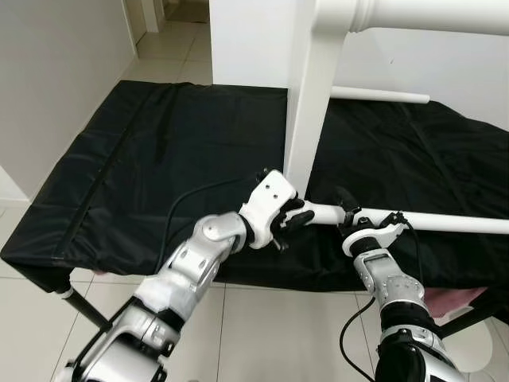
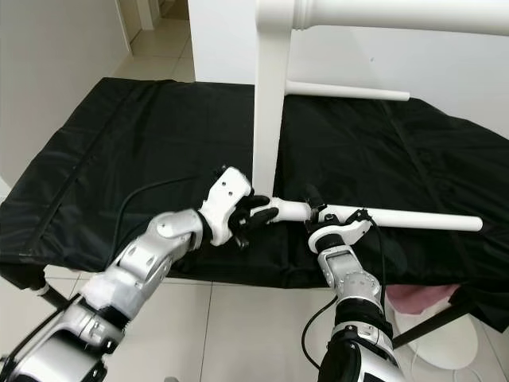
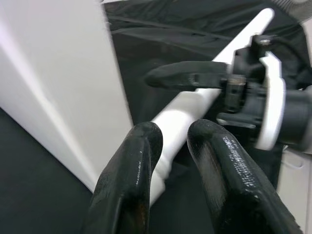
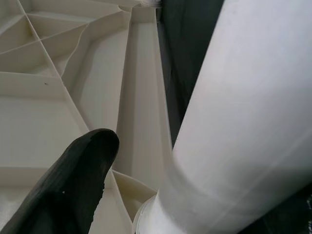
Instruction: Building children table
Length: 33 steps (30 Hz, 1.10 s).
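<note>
Tabletop (image 1: pixel 310 119) stands on edge, plain white; both grippers, left gripper (image 1: pixel 296 219) and right gripper (image 1: pixel 350 213), are close to its white tube leg (image 1: pixel 429 220).

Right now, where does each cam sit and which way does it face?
Left eye view: on the head, facing forward and down at the white tabletop standing on edge on the black cover; both silver arms show.
Right eye view: same scene; left pincer and right pincer close to the table leg.
Left wrist view: along its two black fingers, toward the leg and the right pincer.
Right wrist view: along one black finger, at the tabletop's ribbed underside.
Shared: all four show the leg.
</note>
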{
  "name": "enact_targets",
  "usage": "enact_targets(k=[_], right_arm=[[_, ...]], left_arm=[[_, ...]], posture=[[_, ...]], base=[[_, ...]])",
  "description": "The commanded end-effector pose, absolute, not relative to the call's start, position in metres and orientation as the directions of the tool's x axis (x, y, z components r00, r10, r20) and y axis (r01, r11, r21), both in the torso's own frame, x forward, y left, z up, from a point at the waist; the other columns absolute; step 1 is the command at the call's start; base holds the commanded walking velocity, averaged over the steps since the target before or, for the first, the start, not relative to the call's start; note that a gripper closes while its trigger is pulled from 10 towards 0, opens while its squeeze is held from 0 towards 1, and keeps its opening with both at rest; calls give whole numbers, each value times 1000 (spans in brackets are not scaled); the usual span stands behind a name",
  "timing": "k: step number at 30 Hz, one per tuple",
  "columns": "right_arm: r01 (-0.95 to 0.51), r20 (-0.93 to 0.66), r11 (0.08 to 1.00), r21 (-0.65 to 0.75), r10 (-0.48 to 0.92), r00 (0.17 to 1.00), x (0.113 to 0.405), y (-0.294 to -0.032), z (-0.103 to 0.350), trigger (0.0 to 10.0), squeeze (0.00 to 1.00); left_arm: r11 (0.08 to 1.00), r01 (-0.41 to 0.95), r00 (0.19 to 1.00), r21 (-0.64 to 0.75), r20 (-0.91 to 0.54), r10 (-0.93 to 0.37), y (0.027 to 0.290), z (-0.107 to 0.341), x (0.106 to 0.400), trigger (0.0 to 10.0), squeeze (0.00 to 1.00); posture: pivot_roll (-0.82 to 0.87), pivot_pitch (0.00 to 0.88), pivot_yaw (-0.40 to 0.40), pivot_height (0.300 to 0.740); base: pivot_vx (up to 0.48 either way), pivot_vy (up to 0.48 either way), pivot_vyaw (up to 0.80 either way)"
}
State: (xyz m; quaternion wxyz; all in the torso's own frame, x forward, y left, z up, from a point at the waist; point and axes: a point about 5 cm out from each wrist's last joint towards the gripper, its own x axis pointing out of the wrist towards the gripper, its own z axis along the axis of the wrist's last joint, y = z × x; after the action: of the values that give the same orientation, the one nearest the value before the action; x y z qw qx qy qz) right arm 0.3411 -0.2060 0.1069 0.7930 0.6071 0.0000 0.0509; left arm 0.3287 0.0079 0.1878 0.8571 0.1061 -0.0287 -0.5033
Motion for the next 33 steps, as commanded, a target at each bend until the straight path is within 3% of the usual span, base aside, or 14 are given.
enact_targets(k=[1,17,33], right_arm=[[28,-46,239,971,67,997,330,-205,82,10000,0],[17,-25,188,982,39,999,312,-200,75,10000,0],[-129,129,82,988,2,992,267,-183,93,10000,0]], left_arm=[[506,832,530,227,-62,-845,11,186,334,10000,0],[479,838,507,260,-51,-860,1,195,352,10000,0],[459,848,484,265,-36,-874,-6,198,356,10000,0]], posture=[[37,78,43,740],[11,89,67,740],[-16,107,85,740]], base=[[0,0,0],[0,0,0],[0,0,0]])
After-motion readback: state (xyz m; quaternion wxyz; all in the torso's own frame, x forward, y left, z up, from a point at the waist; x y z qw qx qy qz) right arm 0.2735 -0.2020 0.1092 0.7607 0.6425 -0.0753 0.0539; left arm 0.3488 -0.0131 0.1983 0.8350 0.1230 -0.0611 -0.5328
